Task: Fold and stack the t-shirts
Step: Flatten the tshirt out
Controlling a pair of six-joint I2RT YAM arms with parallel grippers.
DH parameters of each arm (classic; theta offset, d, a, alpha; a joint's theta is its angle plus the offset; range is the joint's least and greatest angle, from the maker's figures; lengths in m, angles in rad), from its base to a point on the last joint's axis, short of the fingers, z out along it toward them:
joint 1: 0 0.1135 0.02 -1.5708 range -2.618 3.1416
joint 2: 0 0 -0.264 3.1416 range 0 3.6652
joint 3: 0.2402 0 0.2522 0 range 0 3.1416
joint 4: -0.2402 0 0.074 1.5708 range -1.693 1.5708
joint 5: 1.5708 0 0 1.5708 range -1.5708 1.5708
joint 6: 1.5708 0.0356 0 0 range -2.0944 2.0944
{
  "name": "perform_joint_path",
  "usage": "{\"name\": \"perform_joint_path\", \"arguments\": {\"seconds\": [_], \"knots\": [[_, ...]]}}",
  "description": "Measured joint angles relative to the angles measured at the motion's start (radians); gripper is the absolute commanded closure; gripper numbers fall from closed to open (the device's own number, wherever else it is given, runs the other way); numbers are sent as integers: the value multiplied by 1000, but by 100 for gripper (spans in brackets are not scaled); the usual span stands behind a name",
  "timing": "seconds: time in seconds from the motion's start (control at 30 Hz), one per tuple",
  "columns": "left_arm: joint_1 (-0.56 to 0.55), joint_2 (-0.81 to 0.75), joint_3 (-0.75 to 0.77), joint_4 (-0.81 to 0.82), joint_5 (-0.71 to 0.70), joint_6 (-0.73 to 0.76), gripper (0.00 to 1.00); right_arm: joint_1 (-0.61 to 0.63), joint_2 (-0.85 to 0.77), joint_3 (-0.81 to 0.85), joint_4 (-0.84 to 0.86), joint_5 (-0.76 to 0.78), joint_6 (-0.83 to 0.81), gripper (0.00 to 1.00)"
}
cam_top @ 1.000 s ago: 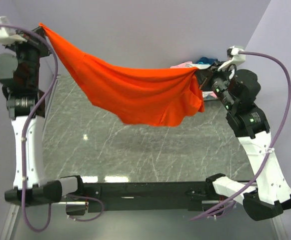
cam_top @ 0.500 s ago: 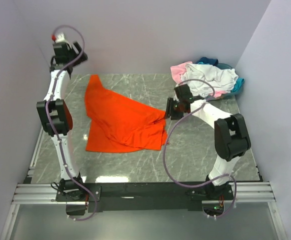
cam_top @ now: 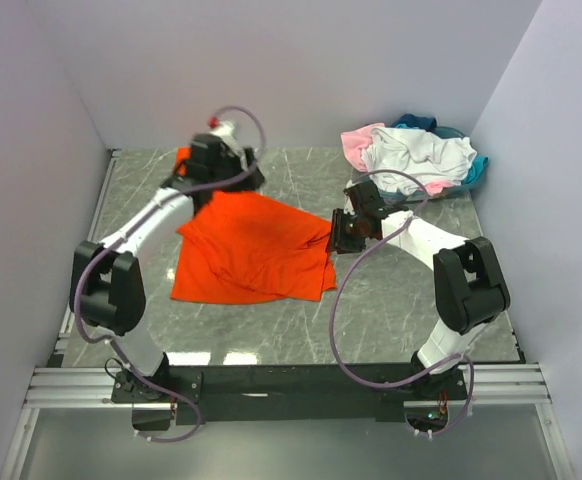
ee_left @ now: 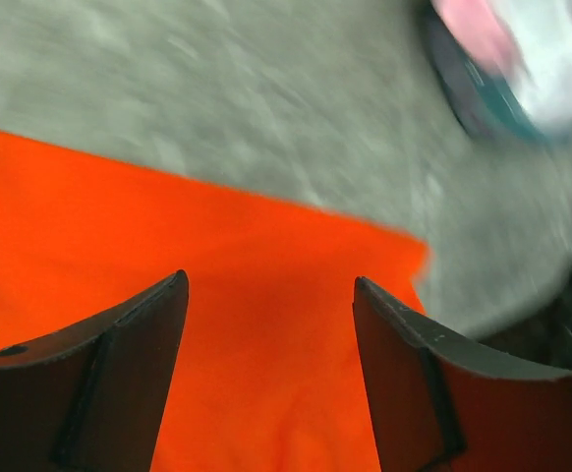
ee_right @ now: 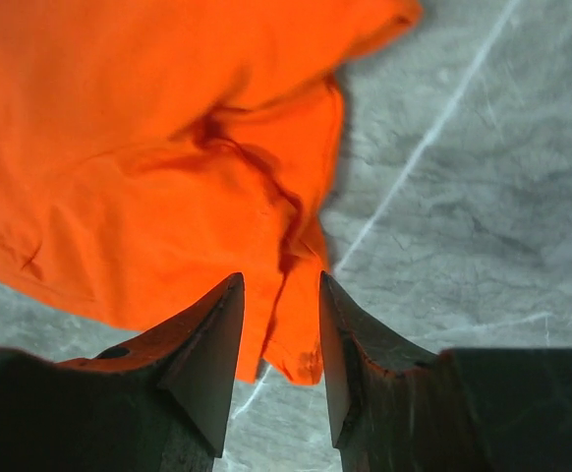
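As it lies on table (cam_top: 401,300), orange tee (cam_top: 251,250) rumpled, R edge creased

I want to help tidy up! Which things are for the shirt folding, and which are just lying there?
For the job: orange shirt.
Just there: shirt pile, white, pink and teal; table; walls.

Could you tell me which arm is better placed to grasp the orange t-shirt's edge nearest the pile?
Likely the right: the right hand, open, hangs directly over that edge of the orange t-shirt, while the left hand, also open, is over its far left part.
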Motion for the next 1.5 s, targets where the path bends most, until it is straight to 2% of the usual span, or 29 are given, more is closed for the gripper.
{"name": "perform_joint_path", "arguments": {"seconds": [0.13,0.17,0.27,0.37,0.57,0.73,0.87,1.2,1.5], "knots": [[-145,-28,-158,43,63,21,31,-3,0,-27,6,26,45,57],[-175,-26,-190,43,72,27,35,-8,0,-35,13,33,67,57],[-272,-15,-251,35,98,49,40,-37,-14,-77,32,47,116,57],[-369,-5,-256,43,117,68,47,-84,-51,-131,45,70,159,58],[-528,7,-250,72,119,121,53,-171,-156,-198,70,101,210,58],[-619,60,-244,64,110,153,57,-235,-222,-259,105,101,242,58],[-663,97,-245,51,66,153,64,-255,-233,-292,107,105,257,58],[-694,121,-259,57,-134,114,68,-270,-271,-336,127,98,282,58],[-694,185,-252,48,-198,97,71,-280,-311,-346,141,96,293,58]]}}
